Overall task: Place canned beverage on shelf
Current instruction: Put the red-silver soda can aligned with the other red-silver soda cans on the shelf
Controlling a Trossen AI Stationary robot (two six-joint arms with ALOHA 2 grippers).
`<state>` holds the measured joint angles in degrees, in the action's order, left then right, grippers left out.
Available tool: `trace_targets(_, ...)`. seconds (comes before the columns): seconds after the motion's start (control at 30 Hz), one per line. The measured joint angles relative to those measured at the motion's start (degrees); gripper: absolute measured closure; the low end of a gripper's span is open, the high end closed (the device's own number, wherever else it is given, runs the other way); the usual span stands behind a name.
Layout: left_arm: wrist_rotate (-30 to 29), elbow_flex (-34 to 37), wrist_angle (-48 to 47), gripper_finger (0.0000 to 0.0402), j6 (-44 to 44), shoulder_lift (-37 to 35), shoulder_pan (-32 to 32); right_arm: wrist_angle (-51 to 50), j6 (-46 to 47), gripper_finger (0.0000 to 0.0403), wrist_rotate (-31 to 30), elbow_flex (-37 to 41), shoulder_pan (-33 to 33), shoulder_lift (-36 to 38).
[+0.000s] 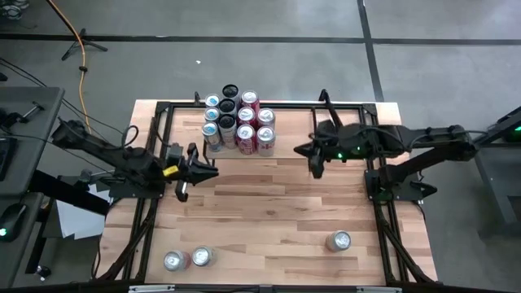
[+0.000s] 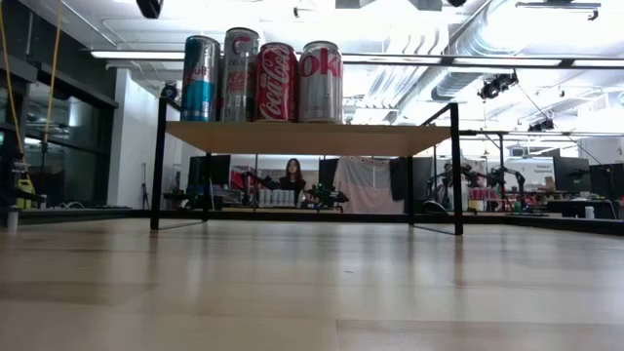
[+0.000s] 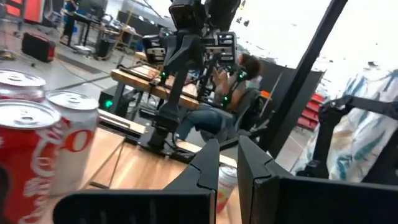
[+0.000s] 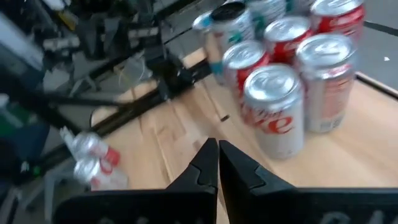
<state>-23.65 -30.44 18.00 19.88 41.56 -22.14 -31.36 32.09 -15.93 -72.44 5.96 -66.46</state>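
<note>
Both end effectors (image 1: 213, 172) (image 1: 313, 168) closed, empty, w/ arms hovering mid-table.

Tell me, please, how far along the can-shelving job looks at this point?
Done: a cluster of cans already stands at the left end of the shelf. In hand: nothing; the left gripper and right gripper are both shut and empty, hovering over the table. Left: a pair of cans near the front left edge and a single can front right are on the tabletop.
</note>
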Motion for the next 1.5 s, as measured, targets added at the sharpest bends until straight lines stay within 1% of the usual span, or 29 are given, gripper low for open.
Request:
trace_targets(0.07, -1.1, -1.4, -0.5, 0.0401, 0.0, 2.2, -1.1, -1.3, -1.1, 0.0403, -0.4, 0.0, 2.3, 0.0)
trace_targets(0.2, -6.3, -4.4, -3.3, 0.0401, 1.1, 7.3, -4.0, -7.5, -1.9, 0.0403, -0.6, 0.0, 7.3, 0.0)
trace_targets(0.27, -8.6, -5.6, -3.7, 0.0401, 1.5, 9.9, -5.4, -10.1, -1.0, 0.0403, -1.8, 0.4, 10.2, 0.1)
trace_targets(0.4, -10.6, -9.1, -3.8, 0.0401, 3.8, 14.7, -7.8, -10.7, 0.6, 0.0403, -4.5, 5.2, 16.3, 1.6)
trace_targets(0.47, -10.7, -12.3, -6.3, 0.0401, 6.3, 17.2, -9.2, -10.0, 2.5, 0.0403, -5.3, 8.9, 18.7, 2.7)
trace_targets(0.53, -10.7, -16.8, -12.5, 0.0401, 9.0, 20.3, -10.9, -7.7, 4.6, 0.0403, -5.9, 12.9, 20.6, 3.9)
trace_targets(0.67, -9.2, -28.7, -32.0, 0.0401, 15.7, 27.1, -14.3, 0.4, 6.7, 0.0403, -6.1, 19.2, 22.7, 6.4)
trace_targets(0.77, -3.6, -36.9, -45.5, 0.0401, 19.8, 31.4, -15.9, 5.6, 6.6, 0.0403, -6.1, 21.3, 23.7, 8.0)
trace_targets(0.87, 1.1, -42.8, -55.4, 0.0391, 25.0, 34.2, -16.6, 6.2, 6.5, 0.0403, -6.6, 21.2, 23.9, 9.1)
trace_targets(0.93, 4.8, -45.2, -60.3, 0.0374, 27.7, 35.4, -16.7, 6.3, 6.4, 0.0403, -7.4, 21.2, 23.9, 9.6)
trace_targets(1.0, 9.4, -46.1, -63.0, 0.0350, 30.4, 36.3, -16.7, 6.5, 6.0, 0.0403, -8.5, 21.1, 23.9, 10.0)
trace_targets(1.07, 13.5, -46.1, -65.1, 0.0319, 32.5, 37.0, -17.1, 6.5, 5.8, 0.0403, -9.3, 21.1, 23.8, 10.0)
trace_targets(1.17, 17.5, -46.1, -66.6, 0.0265, 34.4, 38.5, -18.3, 6.4, 6.2, 0.0403, -9.8, 21.1, 23.7, 10.0)
trace_targets(1.23, 19.1, -46.1, -67.0, 0.0225, 35.4, 39.6, -19.2, 6.4, 6.5, 0.0403, -10.7, 21.1, 23.7, 10.0)
trace_targets(1.37, 19.2, -46.1, -66.9, 0.0147, 36.8, 41.0, -20.6, 6.4, 6.5, 0.0403, -11.2, 21.1, 23.7, 10.0)
trace_targets(1.5, 21.2, -46.1, -67.4, 0.0082, 36.9, 41.8, -21.1, 6.4, 6.6, 0.0403, -12.5, 21.1, 23.7, 9.9)
